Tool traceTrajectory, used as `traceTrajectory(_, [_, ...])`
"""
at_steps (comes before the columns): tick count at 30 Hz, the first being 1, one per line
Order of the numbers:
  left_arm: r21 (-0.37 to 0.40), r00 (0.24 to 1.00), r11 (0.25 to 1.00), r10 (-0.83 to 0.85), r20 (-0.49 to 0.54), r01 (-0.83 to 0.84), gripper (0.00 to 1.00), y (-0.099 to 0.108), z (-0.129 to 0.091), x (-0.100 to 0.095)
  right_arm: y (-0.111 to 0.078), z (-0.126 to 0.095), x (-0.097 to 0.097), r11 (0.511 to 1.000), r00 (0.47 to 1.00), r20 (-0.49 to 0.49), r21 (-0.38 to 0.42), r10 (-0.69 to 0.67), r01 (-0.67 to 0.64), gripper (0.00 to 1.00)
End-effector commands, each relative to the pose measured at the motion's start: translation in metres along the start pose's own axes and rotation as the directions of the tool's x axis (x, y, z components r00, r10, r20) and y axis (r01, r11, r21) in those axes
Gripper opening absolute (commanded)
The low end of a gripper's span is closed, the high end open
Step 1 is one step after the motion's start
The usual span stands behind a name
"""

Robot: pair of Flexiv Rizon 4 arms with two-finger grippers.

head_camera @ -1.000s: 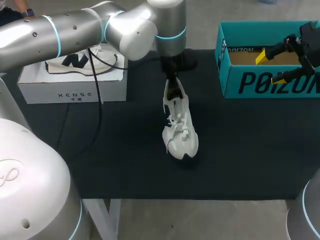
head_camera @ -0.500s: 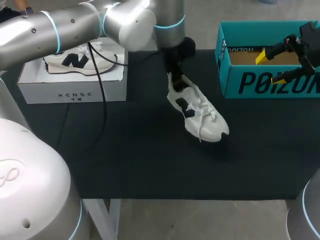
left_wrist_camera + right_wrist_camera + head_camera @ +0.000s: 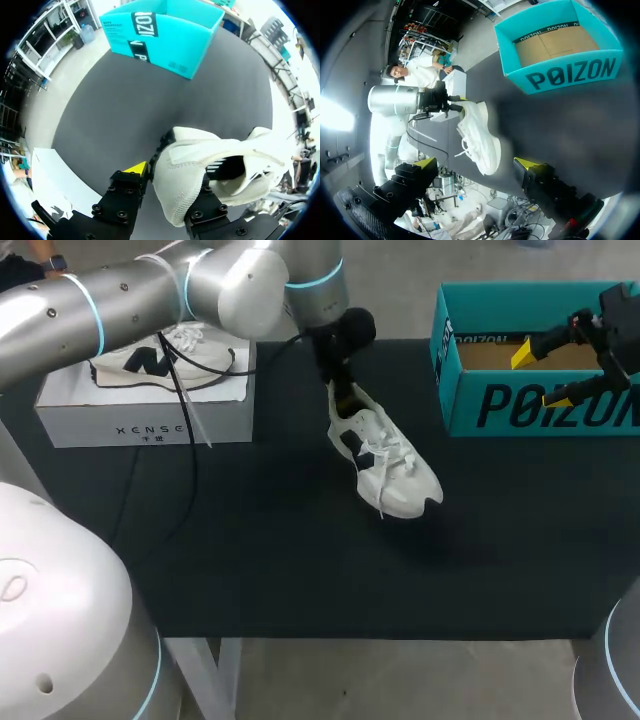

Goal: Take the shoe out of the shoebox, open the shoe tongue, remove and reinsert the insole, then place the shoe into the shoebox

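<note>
The teal shoebox point(image 3: 540, 408) point(image 3: 160, 35) point(image 3: 570, 75) stands open at the far right corner of the black surface point(image 3: 250, 540), and its brown cardboard floor shows inside. My right claw point(image 3: 540, 377) point(image 3: 476, 165) hangs over the box's near wall with its yellow tips spread wide and nothing between them. At the far left edge sits a white box point(image 3: 150, 425), closed, with a second white sneaker point(image 3: 160, 360) bearing a dark side mark lying on its lid. A black cable point(image 3: 185, 405) from my left arm droops across the front of that box. The task's white shoe point(image 3: 385, 460) point(image 3: 200, 175) point(image 3: 477, 135) is outside both boxes, over the far middle of the surface, between the white box and the teal one. My left claw point(image 3: 340, 388) point(image 3: 167, 182) grips it by the heel, fingers closed on the heel wall, with one yellow tip showing against the outside of the heel in the left wrist view. The shoe tilts down from that grip, toe pointing toward the near right, laces loose and dangling. Its shadow falls on the cloth a little apart from the toe, so it appears held clear of the surface. The right wrist view shows it hanging toe-down ahead of the open right claw, with the teal shoebox beyond it.
</note>
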State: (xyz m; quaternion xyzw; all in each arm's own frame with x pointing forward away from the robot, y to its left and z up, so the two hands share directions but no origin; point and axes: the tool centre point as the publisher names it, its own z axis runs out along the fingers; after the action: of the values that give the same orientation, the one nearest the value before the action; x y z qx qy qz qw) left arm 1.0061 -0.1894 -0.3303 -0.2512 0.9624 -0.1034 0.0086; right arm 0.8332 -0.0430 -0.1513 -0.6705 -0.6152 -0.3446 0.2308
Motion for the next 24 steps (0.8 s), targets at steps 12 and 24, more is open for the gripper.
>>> traceTrajectory(12, [0.149, 0.826, 0.88, -0.474, 0.306, 0.451, 0.0, 0.053, -0.05, 0.038, 0.0, 0.001, 0.0, 1.0, 1.0, 0.004, 0.001, 0.002, -0.002, 1.0])
traceTrajectory(24, [0.123, 0.705, 0.748, -0.658, 0.265, 0.652, 0.0, 0.109, -0.048, 0.08, 0.0, 0.001, 0.0, 1.0, 1.0, 0.004, 0.001, 0.002, -0.002, 1.0])
